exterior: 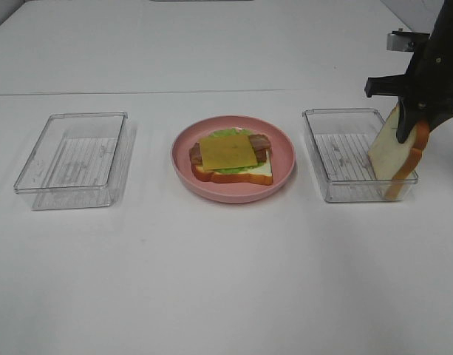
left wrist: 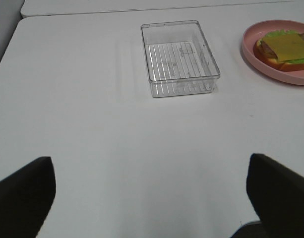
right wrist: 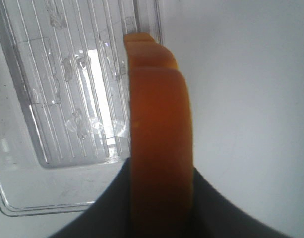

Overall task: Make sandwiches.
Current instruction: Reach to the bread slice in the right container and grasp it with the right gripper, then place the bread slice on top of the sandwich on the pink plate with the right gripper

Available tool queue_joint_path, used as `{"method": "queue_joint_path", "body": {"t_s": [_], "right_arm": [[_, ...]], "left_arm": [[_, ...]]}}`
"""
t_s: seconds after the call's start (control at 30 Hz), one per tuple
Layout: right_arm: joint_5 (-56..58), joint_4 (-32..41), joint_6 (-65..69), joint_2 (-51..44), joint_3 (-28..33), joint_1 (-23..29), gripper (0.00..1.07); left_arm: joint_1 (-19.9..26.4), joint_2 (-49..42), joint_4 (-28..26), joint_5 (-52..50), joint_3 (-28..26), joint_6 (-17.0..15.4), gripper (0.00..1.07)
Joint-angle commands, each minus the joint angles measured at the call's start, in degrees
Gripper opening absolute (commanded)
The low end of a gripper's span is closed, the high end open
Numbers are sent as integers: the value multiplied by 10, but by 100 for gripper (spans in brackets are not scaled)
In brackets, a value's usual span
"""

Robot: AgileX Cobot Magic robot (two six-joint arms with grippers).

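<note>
The open sandwich (exterior: 231, 156) lies on the round pink plate (exterior: 284, 151) in the middle of the table: a bread slice, green lettuce, brown bacon, with a yellow cheese slice (exterior: 227, 150) on top. It also shows in the left wrist view (left wrist: 285, 49). My right gripper (exterior: 408, 129) is shut on the second bread slice (exterior: 394, 155), held upright and standing inside the right edge of the right clear tray (exterior: 344, 153). The right wrist view shows the slice's orange crust (right wrist: 159, 144) edge-on. My left gripper (left wrist: 152, 198) is open and empty, well above bare table.
An empty clear tray (exterior: 75, 159) stands left of the plate; it also shows in the left wrist view (left wrist: 177, 57). The right tray (right wrist: 57, 99) has the lower part of the second bread slice inside. A seam in the white table (exterior: 137, 92) runs across behind the trays.
</note>
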Motion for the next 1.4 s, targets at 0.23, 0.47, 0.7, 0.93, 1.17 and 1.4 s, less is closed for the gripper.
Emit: {"method": "queue_joint_path", "body": {"t_s": [0.23,0.47,0.7,0.93,1.17,1.4], "right_arm": [[-6,1,0,1,2,-1,0],[2,11,33,-1,2,-1,0],[2,41,44,-38,2,-1,0],[-2,117,13,-123,2,-1,0],[-15,248,-48,-159,2,1,0],[-33,396,-121,-136,2,34,0]], "left_arm": [[1,-10,-6,-3,0,-3,100],[1,-10,-6,-3,0,-3,100],[1,-10,-6,-3,0,-3,100],[1,-10,-6,-3,0,-3,100],[1,-10,-6,-3,0,-3,100],[1,-10,-6,-3,0,-4,100]]}}
